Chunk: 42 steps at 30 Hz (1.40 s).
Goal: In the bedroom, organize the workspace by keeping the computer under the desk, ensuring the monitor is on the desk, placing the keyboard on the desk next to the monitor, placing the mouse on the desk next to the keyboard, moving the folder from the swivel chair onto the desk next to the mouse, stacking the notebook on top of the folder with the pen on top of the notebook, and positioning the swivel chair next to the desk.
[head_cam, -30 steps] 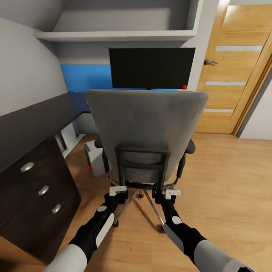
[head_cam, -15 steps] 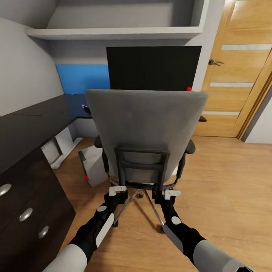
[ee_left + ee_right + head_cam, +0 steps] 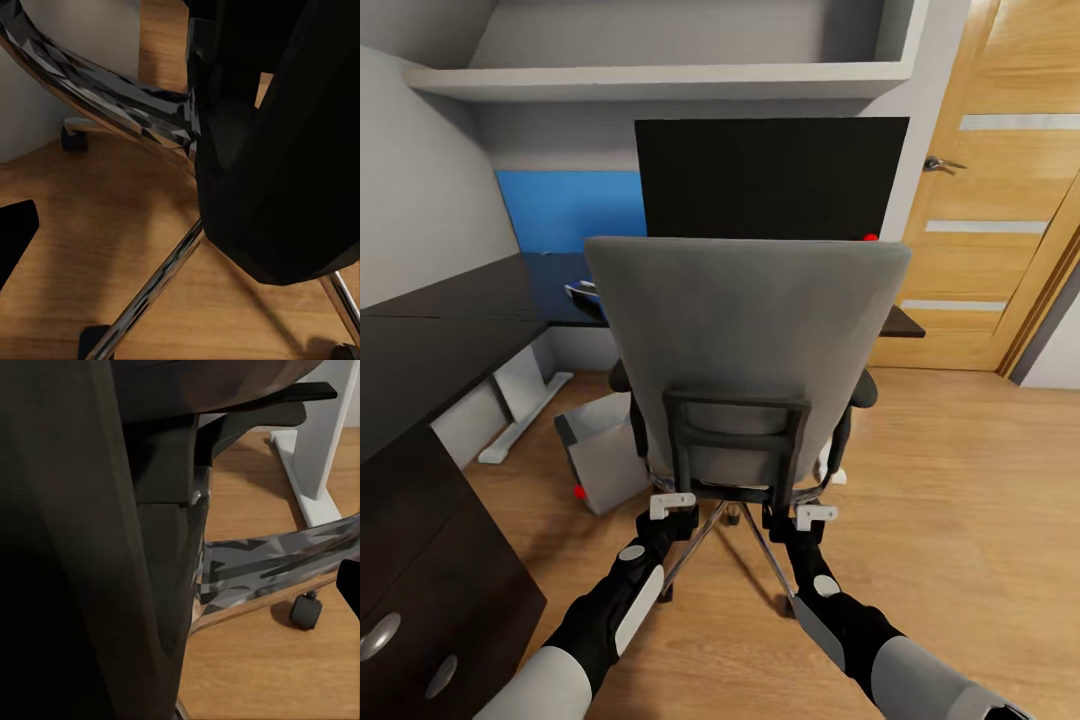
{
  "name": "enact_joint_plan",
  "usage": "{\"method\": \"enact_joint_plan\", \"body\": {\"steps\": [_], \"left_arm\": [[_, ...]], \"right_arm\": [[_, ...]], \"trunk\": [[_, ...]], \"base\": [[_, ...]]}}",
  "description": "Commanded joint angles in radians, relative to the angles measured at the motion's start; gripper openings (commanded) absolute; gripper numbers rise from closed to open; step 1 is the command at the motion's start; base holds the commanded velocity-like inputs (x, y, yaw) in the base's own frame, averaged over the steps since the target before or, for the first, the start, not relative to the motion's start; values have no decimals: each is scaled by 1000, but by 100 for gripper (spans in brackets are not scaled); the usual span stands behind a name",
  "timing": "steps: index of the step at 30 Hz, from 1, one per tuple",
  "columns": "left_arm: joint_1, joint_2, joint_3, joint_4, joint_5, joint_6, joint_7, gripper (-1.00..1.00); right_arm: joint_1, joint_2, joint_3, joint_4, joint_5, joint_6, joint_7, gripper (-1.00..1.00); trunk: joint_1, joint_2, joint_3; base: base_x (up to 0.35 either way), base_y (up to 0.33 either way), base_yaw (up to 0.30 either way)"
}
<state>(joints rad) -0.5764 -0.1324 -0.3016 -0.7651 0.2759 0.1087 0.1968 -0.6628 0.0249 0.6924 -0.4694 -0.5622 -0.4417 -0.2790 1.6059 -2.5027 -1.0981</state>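
Note:
The swivel chair (image 3: 745, 340) stands right in front of me with its grey back turned to me. My left gripper (image 3: 672, 505) and right gripper (image 3: 816, 515) are shut on the black frame low on that back. Up close, its chrome leg (image 3: 150, 289) and a caster (image 3: 306, 611) stand on the wood floor. Beyond the chair, the monitor (image 3: 770, 178) stands on the black desk (image 3: 450, 330). The pale grey computer (image 3: 600, 460) sits on the floor under the desk, left of the chair. The chair back hides the seat, and with it the folder. A small pale thing (image 3: 582, 292) lies on the desk; I cannot tell what it is.
A blue panel (image 3: 570, 210) lines the wall behind the desk, under a grey shelf (image 3: 660, 80). Dark drawers with silver knobs (image 3: 380, 635) are at my near left. A wooden door (image 3: 1000, 200) stands at the right, with open wood floor before it.
The view has moved forward with the chair: the monitor and desk end look nearer and larger, and the drawers have slid toward the lower left. Both grippers keep the same hold on the chair.

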Motion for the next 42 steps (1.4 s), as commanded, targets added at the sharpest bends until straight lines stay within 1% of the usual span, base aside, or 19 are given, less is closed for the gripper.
{"method": "enact_joint_plan", "body": {"steps": [1,4,17,20,24,32,37,42], "left_arm": [[0,2,65,-2,0,5,32,100],[0,2,65,-2,-1,6,32,100],[0,2,67,-2,-1,6,33,100],[0,2,67,-2,-1,6,33,100],[0,2,66,-2,-1,4,29,100],[0,2,67,-2,-3,5,27,100],[0,2,66,-1,-1,5,31,100],[0,4,63,38,-5,-105,19,100]], "right_arm": [[-1,-2,2,2,-22,-9,-12,100],[-1,-2,2,2,-22,-9,-12,100],[-1,0,5,20,-22,-9,-11,100],[-1,0,5,23,-22,-9,-11,100],[-1,0,6,23,-22,-9,-11,100],[-1,0,6,23,-22,-9,-11,100],[-1,0,4,23,-22,-10,-11,100],[-1,-3,4,23,-21,-12,-10,100]], "trunk": [[0,0,-1],[0,0,-1],[0,0,-1],[0,0,-1],[0,0,-1],[0,0,-1],[0,0,-1],[0,0,-1]], "base": [[10,0,0],[-73,-2,0],[-312,-97,0],[-94,-30,0],[66,-5,0],[285,0,0],[57,0,0],[3,0,0]]}}
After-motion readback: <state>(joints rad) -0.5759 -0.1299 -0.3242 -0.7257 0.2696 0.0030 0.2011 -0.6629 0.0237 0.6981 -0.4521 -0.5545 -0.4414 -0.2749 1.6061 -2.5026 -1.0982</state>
